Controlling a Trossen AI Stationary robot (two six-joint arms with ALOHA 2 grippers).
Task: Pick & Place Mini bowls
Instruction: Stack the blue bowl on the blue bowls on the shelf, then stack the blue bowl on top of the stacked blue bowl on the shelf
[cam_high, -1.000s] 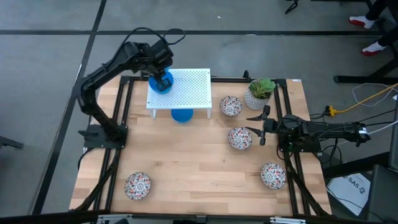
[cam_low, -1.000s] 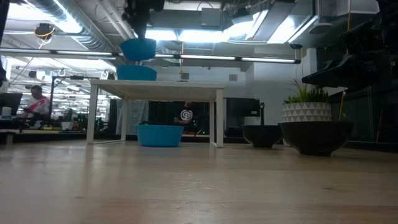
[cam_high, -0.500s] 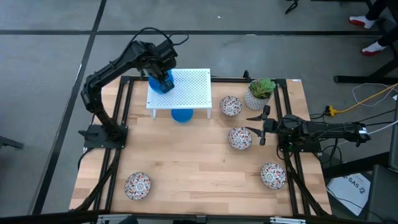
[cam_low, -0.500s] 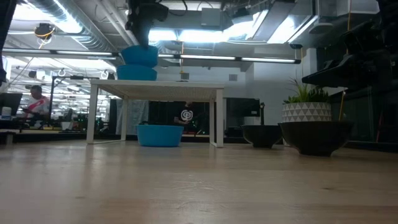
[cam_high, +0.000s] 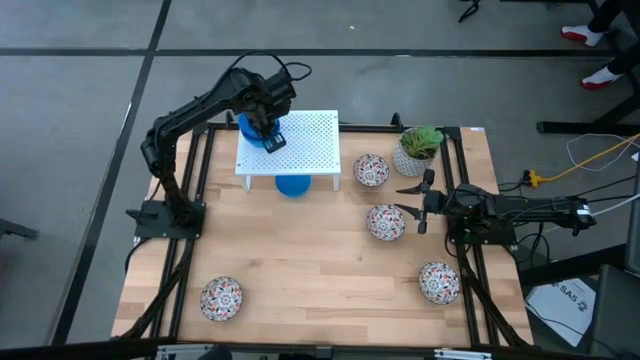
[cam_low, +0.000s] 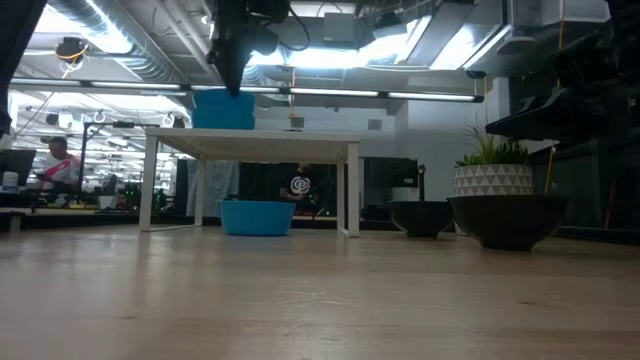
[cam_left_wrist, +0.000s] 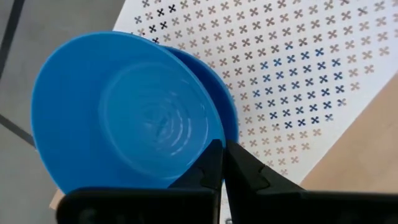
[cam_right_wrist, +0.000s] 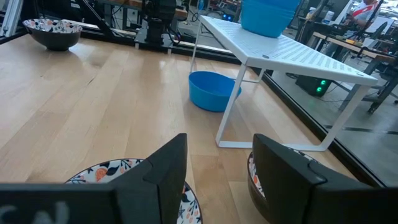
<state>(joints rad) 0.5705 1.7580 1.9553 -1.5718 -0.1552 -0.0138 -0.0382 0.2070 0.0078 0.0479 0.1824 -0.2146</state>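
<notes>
My left gripper (cam_high: 272, 138) is over the far left corner of the white perforated stand (cam_high: 300, 150), shut on a bright blue mini bowl (cam_left_wrist: 130, 112). That bowl sits nested in another blue bowl (cam_left_wrist: 229, 115) on the stand, and the two show as one stack (cam_low: 222, 108) in the low view. A further blue bowl (cam_high: 293, 185) rests on the table under the stand. Several floral bowls stand on the wood, one (cam_high: 386, 222) just left of my open right gripper (cam_high: 424, 202) and one (cam_high: 371, 169) beside the stand. My left gripper holds the upper blue bowl by its rim (cam_left_wrist: 210, 138), on the side nearest the gripper. The rim is pinched between the two fingers, one finger inside the bowl and one outside. The fingers come from above, slanting down. The bowl sits upright, nested in the blue bowl beneath it.
A white pot with a green plant (cam_high: 418, 148) stands at the far right of the table. Floral bowls sit at the near left (cam_high: 221, 298) and near right (cam_high: 439, 282). Bare wood lies across the middle and near side. Dark rails run along the table's left and right edges.
My left gripper has come down over the stand's far left corner, shifting slightly toward the table's right. The blue bowl it holds hung clear above the blue bowl on the stand, then met it, and now sits nested in it. The right arm has kept still.
</notes>
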